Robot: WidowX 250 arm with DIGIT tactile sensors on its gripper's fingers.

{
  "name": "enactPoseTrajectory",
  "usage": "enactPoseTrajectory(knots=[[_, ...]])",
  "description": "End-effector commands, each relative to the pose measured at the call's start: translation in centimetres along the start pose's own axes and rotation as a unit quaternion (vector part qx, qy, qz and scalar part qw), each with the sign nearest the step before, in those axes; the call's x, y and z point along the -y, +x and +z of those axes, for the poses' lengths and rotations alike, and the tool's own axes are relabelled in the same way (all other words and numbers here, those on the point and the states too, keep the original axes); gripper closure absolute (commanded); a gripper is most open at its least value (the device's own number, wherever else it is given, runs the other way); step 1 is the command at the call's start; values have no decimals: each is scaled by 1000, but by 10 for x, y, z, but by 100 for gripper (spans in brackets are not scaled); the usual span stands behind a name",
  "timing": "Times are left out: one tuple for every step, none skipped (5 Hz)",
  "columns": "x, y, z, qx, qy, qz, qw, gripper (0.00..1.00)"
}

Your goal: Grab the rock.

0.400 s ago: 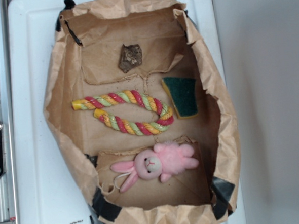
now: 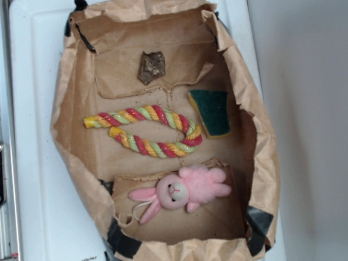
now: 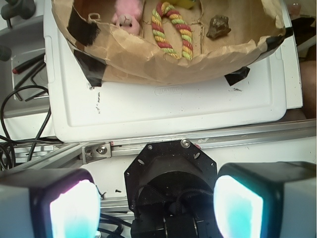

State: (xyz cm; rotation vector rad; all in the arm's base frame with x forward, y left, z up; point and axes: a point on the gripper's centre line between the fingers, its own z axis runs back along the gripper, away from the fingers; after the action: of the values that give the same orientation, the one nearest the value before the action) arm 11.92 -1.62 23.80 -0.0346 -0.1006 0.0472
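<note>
- Inside the brown paper-lined box (image 2: pixel 72 113), near its far end in the exterior view, the rock (image 2: pixel 151 67) lies on a folded paper flap, touching nothing else.
- Rock appearance: a small, rough, mottled brown-grey lump, smaller than the sponge.
- Just below the rock's flap, a twisted rope toy (image 2: pixel 147 132) in red, yellow and green lies bent into a loop across the middle of the box.
- Beside the rope's bend, a green sponge (image 2: pixel 211 111) with a yellow edge lies flat, near the side wall of the box and well apart from the rock.
- At the near end of the box, a pink plush bunny (image 2: pixel 183 190) lies on its back on another paper flap.
- Black tape patches hold the corners of the box.
- Under the box is a white tray (image 2: pixel 38 174), which rests on the tabletop.
- Tool (image 3: pixel 156 206) status, wrist view: both fingers (image 3: pixel 72 208) fill the lower corners of the frame with a wide gap between them; nothing is held.
- Tool position: outside the box, over the metal rail (image 3: pixel 198 141) at the tray's edge, well apart from the rock.
- Wrist view also shows the rock (image 3: pixel 218 27) within the box, to the right of the rope toy.
</note>
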Motion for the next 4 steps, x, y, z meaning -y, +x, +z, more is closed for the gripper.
enactPoseTrajectory(knots=[[-15, 95, -13, 113, 3, 109, 988, 0], [-32, 120, -33, 143, -25, 237, 961, 0], [-32, 137, -46, 144, 59, 339, 928, 0], [-27, 128, -41, 93, 111, 446, 883, 0]])
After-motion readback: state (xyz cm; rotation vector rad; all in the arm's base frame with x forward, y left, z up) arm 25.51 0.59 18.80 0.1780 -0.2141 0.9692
